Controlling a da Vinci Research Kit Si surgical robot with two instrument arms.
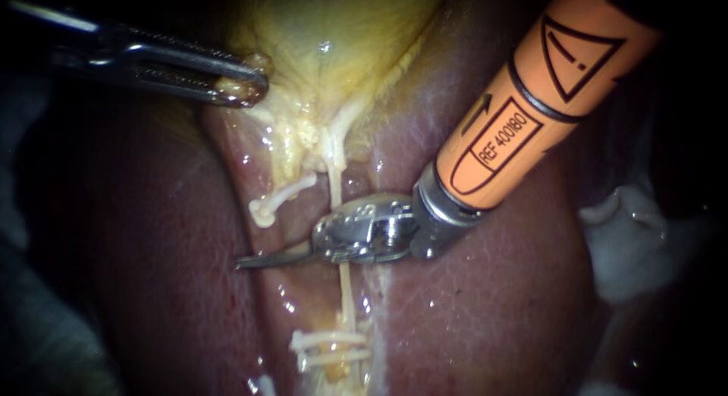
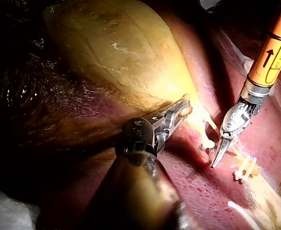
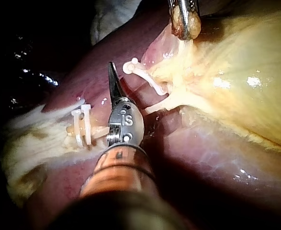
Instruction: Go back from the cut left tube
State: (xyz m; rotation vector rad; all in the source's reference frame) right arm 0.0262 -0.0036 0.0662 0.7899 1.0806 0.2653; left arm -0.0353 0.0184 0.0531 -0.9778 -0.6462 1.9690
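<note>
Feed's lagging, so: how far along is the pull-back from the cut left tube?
Done: the left tube is cut, its stub hanging free. In hand: the right instrument, jaws shut, lies just below it. Remaining: withdrawing it clear. The left instrument holds the gallbladder.

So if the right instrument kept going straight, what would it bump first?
Probably the liver. The right instrument, jaws shut, points past the cut tube at bare liver, though depth is unclear.
</note>
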